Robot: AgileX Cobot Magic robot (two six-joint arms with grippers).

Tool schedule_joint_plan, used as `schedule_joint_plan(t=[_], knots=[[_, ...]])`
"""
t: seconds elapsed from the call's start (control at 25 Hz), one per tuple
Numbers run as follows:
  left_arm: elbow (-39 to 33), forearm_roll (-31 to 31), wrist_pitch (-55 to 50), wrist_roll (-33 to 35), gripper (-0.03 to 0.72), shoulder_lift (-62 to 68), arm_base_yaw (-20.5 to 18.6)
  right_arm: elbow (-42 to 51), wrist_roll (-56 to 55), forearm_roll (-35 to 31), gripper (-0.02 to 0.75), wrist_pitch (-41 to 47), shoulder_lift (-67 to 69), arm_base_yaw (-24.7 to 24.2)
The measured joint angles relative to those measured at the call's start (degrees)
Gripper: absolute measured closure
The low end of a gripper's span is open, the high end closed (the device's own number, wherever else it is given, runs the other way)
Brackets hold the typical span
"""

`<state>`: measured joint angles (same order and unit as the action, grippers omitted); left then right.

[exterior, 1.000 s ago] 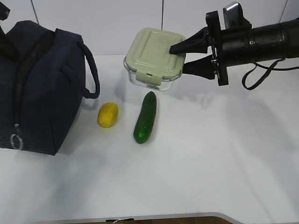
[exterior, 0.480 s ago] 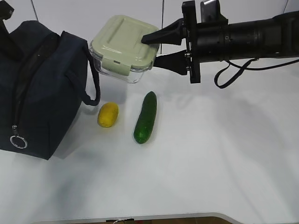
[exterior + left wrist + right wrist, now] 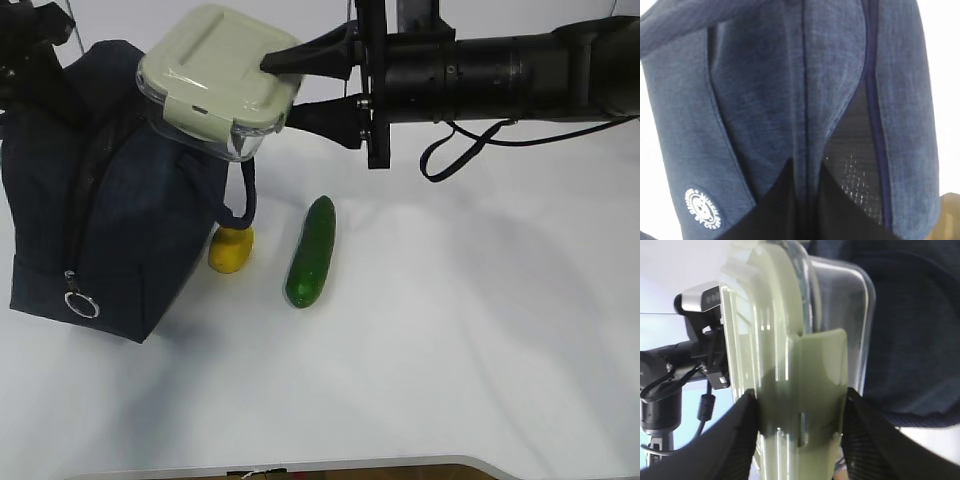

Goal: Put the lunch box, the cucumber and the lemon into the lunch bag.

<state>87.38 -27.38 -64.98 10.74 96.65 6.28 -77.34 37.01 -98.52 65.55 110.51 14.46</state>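
My right gripper (image 3: 278, 92) is shut on the edge of the lunch box (image 3: 210, 70), a clear container with a sage-green lid. It holds the box tilted in the air above the top right of the navy lunch bag (image 3: 120, 230). In the right wrist view the box (image 3: 785, 340) is clamped between both fingers (image 3: 735, 440), with the bag (image 3: 910, 330) behind. My left gripper (image 3: 806, 167) is shut on a fold of bag fabric (image 3: 760, 100) and shows at the top left (image 3: 25, 35). The lemon (image 3: 230, 255) lies beside the bag, partly behind a handle. The cucumber (image 3: 312, 252) lies to its right.
A metal ring pull (image 3: 82, 303) hangs at the bag's lower left, with the zip line running up from it. A loop of cable (image 3: 455, 155) dangles under the right arm. The white table (image 3: 450, 330) extends right and forward to its front edge.
The right gripper has carried the lunch box left and upward, from beside the bag to over it. The bag has been pulled and tilted rightward, and its handle now hangs over the lemon.
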Motion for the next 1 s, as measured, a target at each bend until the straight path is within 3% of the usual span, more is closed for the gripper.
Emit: schedule_joint_plan(t=[0.64,1.0], knots=[[0.0,-1.13,0.51,0.0,0.689,0.0,0.6,-5.73,0.33,0.76,0.36,0.22,5.09,2.65],[0.0,-5.85,1.66,1.86,0.689,0.0,0.6,-5.73,0.33,0.8,0.36,0.02,10.8,2.65]])
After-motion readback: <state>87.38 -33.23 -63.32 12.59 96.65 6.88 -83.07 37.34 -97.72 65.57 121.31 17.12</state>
